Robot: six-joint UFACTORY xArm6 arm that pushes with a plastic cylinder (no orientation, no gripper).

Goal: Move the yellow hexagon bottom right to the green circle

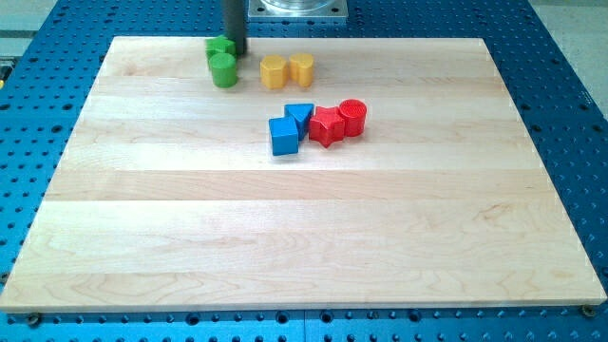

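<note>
The yellow hexagon point(274, 72) is a short, flat-topped prism with faceted sides, its top a lighter yellow than its shaded walls, and it stands upright near the top edge of the wooden worktop point(285, 237), a little left of that edge's middle. Touching it on the view's right is a second yellow block point(302, 68), whose exact shape cannot be made out. The green circle point(224, 69), a squat cylinder, sits to the view's left of the hexagon with a clear gap between them, closer to the top-left corner. Just behind it, against the top edge, lies another green block point(218, 47), partly hidden. The arm carries no jaws, only a dark rod; its tip point(235, 54) rests beside that rear green block, just above the green circle. Nearer the board's centre, two blue blocks point(284, 136) point(300, 116) and two red blocks point(326, 125) point(352, 117) cluster together.
</note>
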